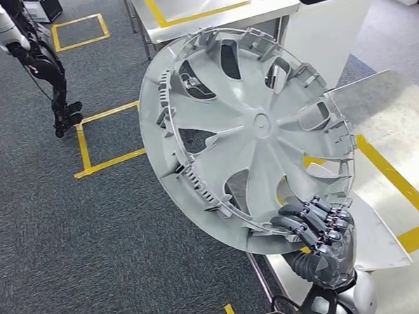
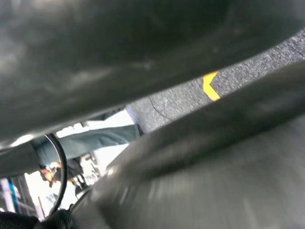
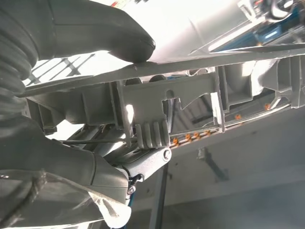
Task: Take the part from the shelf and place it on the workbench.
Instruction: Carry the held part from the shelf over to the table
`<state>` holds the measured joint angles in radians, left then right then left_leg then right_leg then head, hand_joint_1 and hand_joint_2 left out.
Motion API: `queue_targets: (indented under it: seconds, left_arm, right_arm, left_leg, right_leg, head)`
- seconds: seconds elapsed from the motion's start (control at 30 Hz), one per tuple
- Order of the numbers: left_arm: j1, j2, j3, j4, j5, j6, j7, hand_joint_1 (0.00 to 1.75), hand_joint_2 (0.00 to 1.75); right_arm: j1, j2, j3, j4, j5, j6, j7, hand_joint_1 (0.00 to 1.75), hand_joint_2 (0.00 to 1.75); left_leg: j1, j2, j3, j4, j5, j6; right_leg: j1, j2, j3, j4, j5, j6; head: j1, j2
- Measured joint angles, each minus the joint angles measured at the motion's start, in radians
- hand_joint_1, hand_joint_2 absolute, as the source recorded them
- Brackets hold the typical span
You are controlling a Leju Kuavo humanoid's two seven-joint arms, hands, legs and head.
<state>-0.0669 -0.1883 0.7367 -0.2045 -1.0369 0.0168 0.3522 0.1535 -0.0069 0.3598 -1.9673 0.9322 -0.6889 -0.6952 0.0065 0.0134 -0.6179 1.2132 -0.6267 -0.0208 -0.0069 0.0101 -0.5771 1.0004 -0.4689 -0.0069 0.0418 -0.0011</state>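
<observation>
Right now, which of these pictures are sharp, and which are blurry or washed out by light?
Head view: sharp and evenly lit; the grey wheel cover and the right hand on its rim are crisp. Left wrist view: dark and smeared, with the yellow floor mark readable. Right wrist view: nearby ribs in focus, but the bright background is washed white.

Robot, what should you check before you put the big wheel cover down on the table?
1. Grip on the wheel cover: ok. The right hand holds its lower rim, fingers curled over the edge.
2. Second hand helping: cannot tell. The left wrist view is dark and blurred, and the left hand is not seen on the cover.
3. Cover over the workbench: partly ok. Its right side overlaps the bench; its left side hangs over the carpet.
4. Cover level: not ok. It is tilted.
5. Landing spot free: cannot tell. The cover hides the bench beneath it.
</observation>
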Motion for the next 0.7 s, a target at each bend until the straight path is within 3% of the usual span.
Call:
queue_targets:
  seconds: [0.03,0.07,0.1,0.13,0.2,0.27,0.33,0.37,0.43,0.47,0.5,0.57,0.6,0.63,0.7]
  left_arm:
    - [0.001,0.000,0.000,0.000,0.000,0.000,-0.001,0.00,0.00]
    - [0.003,0.000,0.000,0.000,0.000,0.000,-0.002,0.00,0.00]
    - [0.004,0.000,0.000,0.000,0.000,0.000,-0.004,0.00,0.00]
    - [0.004,0.000,0.000,0.000,0.000,0.000,-0.005,0.00,0.00]
    - [0.004,0.000,0.000,0.000,-0.001,0.000,-0.006,0.00,0.00]
    - [0.003,0.000,0.001,0.000,-0.001,0.000,-0.007,0.00,0.00]
    - [0.002,-0.001,0.001,0.000,-0.002,-0.001,-0.008,0.00,0.00]
    - [0.001,-0.002,0.001,0.000,-0.002,-0.001,-0.008,0.00,0.00]
    - [0.000,-0.004,0.001,0.000,-0.003,-0.002,-0.010,0.00,0.00]
    - [0.001,-0.005,0.001,0.000,-0.003,-0.002,-0.010,0.00,0.00]
    - [0.002,-0.006,0.002,0.000,-0.003,-0.002,-0.011,0.00,0.00]
    - [0.004,-0.005,0.002,0.000,-0.003,-0.003,-0.012,0.00,0.00]
    - [0.004,-0.006,0.002,0.000,-0.003,-0.003,-0.012,0.00,0.00]
    - [0.004,-0.006,0.002,0.000,-0.003,-0.003,-0.012,0.00,0.00]
    - [0.003,-0.007,0.003,0.000,-0.002,-0.003,-0.012,0.00,0.00]
  right_arm:
    - [0.000,0.000,0.000,0.000,0.000,0.000,0.000,1.75,1.75]
    - [0.000,0.000,0.000,0.000,0.000,0.000,0.000,1.75,1.75]
    - [0.000,0.000,-0.001,0.000,0.001,0.000,0.000,1.75,1.75]
    - [0.000,0.000,-0.001,0.000,0.001,0.000,0.000,1.75,1.75]
    - [-0.001,0.000,-0.002,0.000,0.002,0.000,0.000,1.75,1.75]
    - [-0.003,0.000,-0.003,0.000,0.003,0.000,0.000,1.75,1.75]
    - [-0.002,0.000,-0.003,0.000,0.005,0.000,0.000,1.75,1.75]
    - [-0.001,-0.001,-0.003,-0.001,0.005,0.000,0.000,1.75,1.75]
    - [-0.002,-0.002,-0.003,-0.002,0.006,0.000,-0.001,1.75,1.75]
    - [-0.003,-0.003,-0.003,-0.002,0.007,0.000,-0.001,1.75,1.75]
    - [-0.005,-0.003,-0.002,-0.003,0.007,0.000,-0.001,1.75,1.75]
    - [-0.005,-0.005,-0.002,-0.002,0.007,0.000,-0.001,1.75,1.75]
    - [-0.005,-0.006,-0.003,-0.002,0.006,0.000,-0.001,1.75,1.75]
    - [-0.005,-0.007,-0.003,-0.002,0.006,0.000,0.000,1.75,1.75]
    - [-0.006,-0.008,-0.002,-0.002,0.004,0.000,0.000,1.75,1.75]
  left_leg:
    - [0.000,-0.004,-0.028,0.055,-0.016,0.001]
    - [-0.001,-0.006,-0.041,0.076,-0.011,0.004]
    - [-0.001,-0.010,-0.037,0.058,0.014,0.008]
    - [-0.002,-0.019,-0.017,0.004,0.053,0.013]
    - [-0.001,-0.067,0.035,-0.130,0.119,0.024]
    - [-0.002,-0.097,0.062,-0.196,0.135,0.030]
    - [-0.003,-0.081,0.067,-0.207,0.134,0.035]
    - [-0.002,-0.069,0.070,-0.214,0.138,0.039]
    - [0.000,-0.042,0.074,-0.226,0.144,0.049]
    - [-0.001,-0.028,0.075,-0.228,0.145,0.051]
    - [-0.002,-0.013,0.075,-0.228,0.144,0.053]
    - [-0.003,0.017,0.075,-0.227,0.141,0.052]
    - [-0.003,0.031,0.077,-0.227,0.139,0.051]
    - [-0.003,0.044,0.080,-0.227,0.136,0.049]
    - [-0.006,0.065,0.087,-0.225,0.129,0.042]
  right_leg:
    - [0.002,0.014,0.000,0.000,0.000,-0.002]
    - [0.004,0.029,0.000,0.001,0.000,-0.003]
    - [0.006,0.044,0.001,0.002,0.000,-0.003]
    - [0.007,0.060,0.001,0.003,0.000,-0.003]
    - [0.007,0.086,-0.001,0.007,0.000,-0.001]
    - [0.005,0.109,-0.008,0.010,0.002,0.007]
    - [0.001,0.129,-0.018,0.008,0.006,0.021]
    - [0.001,0.121,-0.025,0.012,0.003,0.027]
    - [0.005,0.064,-0.056,0.067,-0.033,0.036]
    - [0.005,0.029,-0.083,0.126,-0.065,0.040]
    - [0.004,0.009,-0.115,0.195,-0.098,0.044]
    - [0.001,-0.004,-0.159,0.286,-0.123,0.051]
    - [-0.001,-0.008,-0.153,0.277,-0.108,0.053]
    - [-0.003,-0.015,-0.126,0.228,-0.077,0.055]
    - [-0.001,-0.057,-0.046,0.084,-0.022,0.053]
  head:
    - [0.000,0.000]
    - [0.000,0.000]
    - [0.000,0.000]
    - [0.000,0.000]
    - [0.000,0.000]
    - [0.000,0.000]
    - [0.000,0.000]
    - [0.001,0.000]
    - [0.006,0.000]
    - [0.008,0.000]
    - [0.010,0.000]
    - [0.010,0.000]
    - [0.010,0.000]
    - [0.010,0.000]
    - [0.011,0.000]
